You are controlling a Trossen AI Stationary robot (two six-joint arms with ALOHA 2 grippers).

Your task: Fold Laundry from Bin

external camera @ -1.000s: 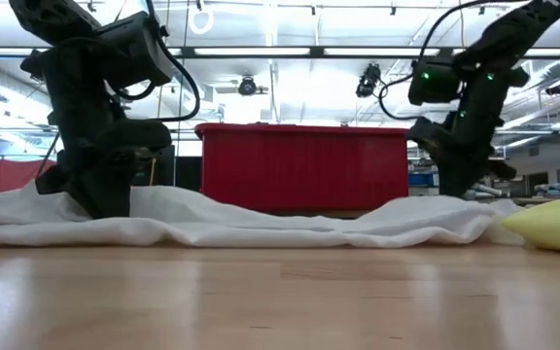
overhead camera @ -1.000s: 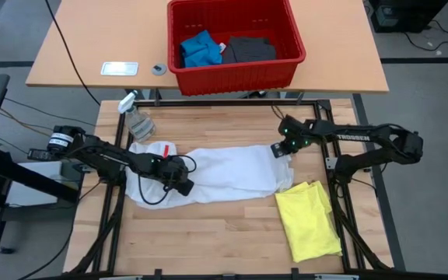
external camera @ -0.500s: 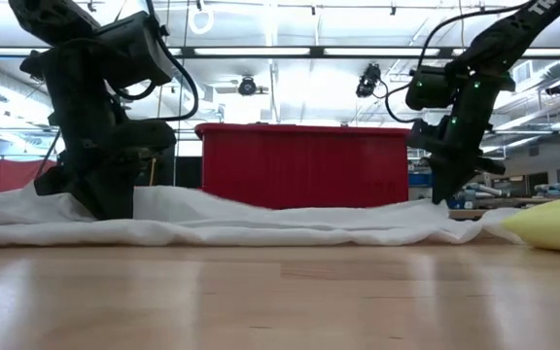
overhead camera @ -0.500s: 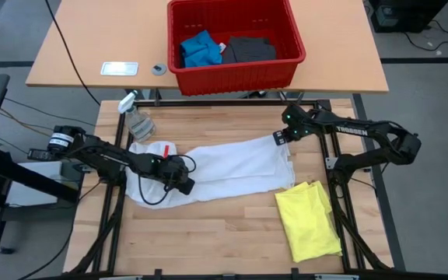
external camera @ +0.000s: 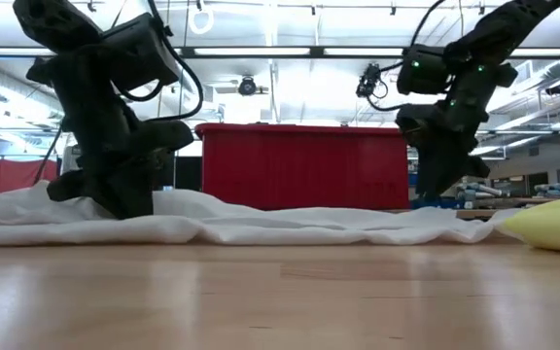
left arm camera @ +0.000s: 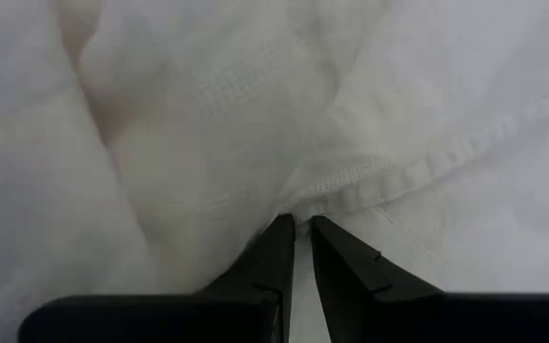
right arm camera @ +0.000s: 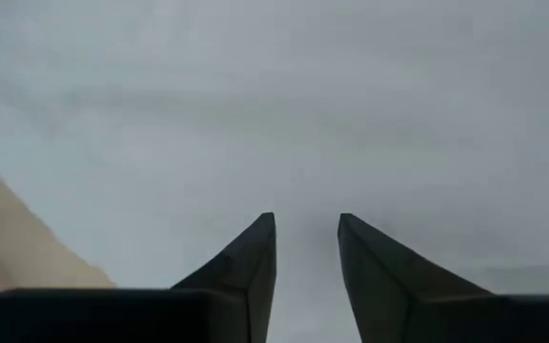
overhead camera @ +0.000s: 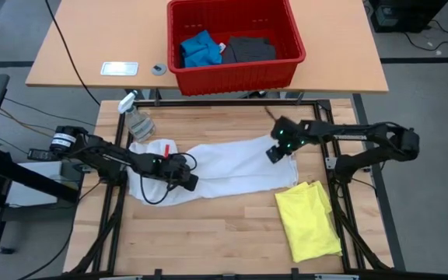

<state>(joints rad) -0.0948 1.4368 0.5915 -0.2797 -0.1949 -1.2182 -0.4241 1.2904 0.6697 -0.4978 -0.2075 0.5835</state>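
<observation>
A: White shirt — where does it lie?
B: Spread long across the wooden desk, rumpled, between the two arms. Yellow T-shirt lies folded near the desk's right front corner, just beside the shirt's end.

A: Left tool?
B: Down on the shirt's left part. In the wrist view its fingers stand nearly together with a fold of white hem pinched between them — clamped on the shirt.

A: Right tool?
B: Over the shirt's right end. Fingers apart, white cloth seen through the gap, nothing gripped.

A: The bin?
B: Red, on the tan desk behind. A blue piece and a dark grey piece lie inside, side by side.

A: Anything else?
B: A spray bottle at the wooden desk's back left corner.
</observation>
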